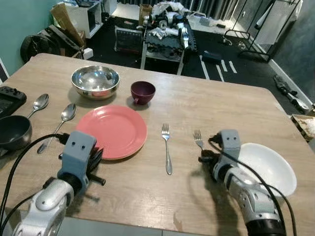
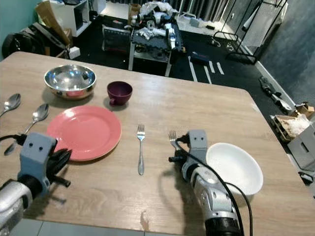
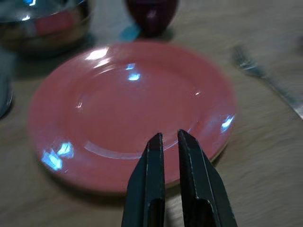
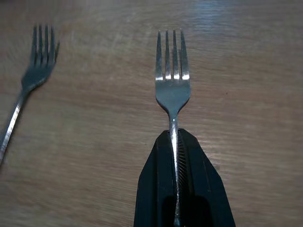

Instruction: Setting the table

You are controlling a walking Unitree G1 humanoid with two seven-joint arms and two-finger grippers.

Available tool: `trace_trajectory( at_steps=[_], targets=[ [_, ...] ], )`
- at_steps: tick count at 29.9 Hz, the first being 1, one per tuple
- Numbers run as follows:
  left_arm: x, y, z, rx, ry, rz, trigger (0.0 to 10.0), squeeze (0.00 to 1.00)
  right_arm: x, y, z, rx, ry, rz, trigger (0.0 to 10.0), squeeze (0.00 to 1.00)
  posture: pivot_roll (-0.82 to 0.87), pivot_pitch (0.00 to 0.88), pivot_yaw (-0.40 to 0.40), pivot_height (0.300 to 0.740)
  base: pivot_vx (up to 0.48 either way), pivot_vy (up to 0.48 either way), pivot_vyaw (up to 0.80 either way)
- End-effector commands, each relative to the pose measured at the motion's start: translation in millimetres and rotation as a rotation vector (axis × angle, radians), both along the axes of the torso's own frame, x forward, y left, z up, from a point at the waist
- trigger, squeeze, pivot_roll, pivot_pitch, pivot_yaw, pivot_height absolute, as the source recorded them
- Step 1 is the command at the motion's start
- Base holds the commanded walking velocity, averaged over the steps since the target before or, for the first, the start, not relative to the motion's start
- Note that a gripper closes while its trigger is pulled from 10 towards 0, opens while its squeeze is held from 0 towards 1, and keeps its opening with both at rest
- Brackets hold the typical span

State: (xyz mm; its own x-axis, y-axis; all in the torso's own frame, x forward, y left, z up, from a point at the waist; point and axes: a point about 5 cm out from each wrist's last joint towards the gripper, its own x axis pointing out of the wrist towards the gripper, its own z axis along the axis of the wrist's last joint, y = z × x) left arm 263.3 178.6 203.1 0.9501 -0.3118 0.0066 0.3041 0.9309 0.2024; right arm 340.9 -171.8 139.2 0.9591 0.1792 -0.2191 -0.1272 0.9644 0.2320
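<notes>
My right gripper (image 4: 174,135) is shut on the handle of a silver fork (image 4: 173,82). The fork is held just above the wooden table (image 1: 216,105) with its tines pointing away from me, just left of a white bowl (image 1: 270,169). A second fork (image 1: 167,147) lies to its left, beside a pink plate (image 1: 112,131). My left gripper (image 3: 169,137) hovers at the plate's near rim, its fingers almost together with nothing between them. In the left eye view this gripper (image 1: 96,158) sits at the plate's front-left edge.
Behind the plate stand a steel bowl (image 1: 95,81) and a maroon cup (image 1: 142,92). Two spoons (image 1: 63,117) lie to the plate's left, near a dark bowl (image 1: 14,132) and a black device (image 1: 10,98). Clutter and a cart stand on the floor beyond the table.
</notes>
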Motion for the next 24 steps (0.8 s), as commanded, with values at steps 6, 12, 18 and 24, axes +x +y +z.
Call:
trace_trajectory(
  at_steps=[6, 12, 18, 24],
  targets=[
    [-11.7, -16.3, 16.1, -0.015, -0.016, -0.224, 10.0, 0.0, -3.7, 4.5, 20.3, 0.163, -0.117, -0.022, 0.0, 0.0, 0.2, 0.17, -0.013, 0.74, 0.0, 0.0, 0.0],
    [-19.5, -22.9, 22.1, 0.072, -0.002, -0.384, 10.0, 0.0, -11.8, 8.1, 48.7, 0.206, -0.273, -0.016, 0.0, 0.0, 0.2, 0.17, -0.001, 0.74, 0.0, 0.0, 0.0],
    [-23.9, -22.8, 30.3, 0.102, -0.005, -0.446, 10.0, 0.0, -18.6, 10.0, 44.8, 0.131, -0.283, -0.007, 10.0, 0.0, 0.2, 0.169, 0.005, 0.74, 0.0, 0.0, 0.0],
    [-23.2, -22.6, 38.7, 0.082, -0.028, -0.46, 10.0, 0.0, -20.7, 8.4, 46.3, 0.086, -0.317, -0.032, 10.0, 0.0, 0.19, 0.166, 0.007, 0.74, 0.0, 0.0, 0.0]
  ],
)
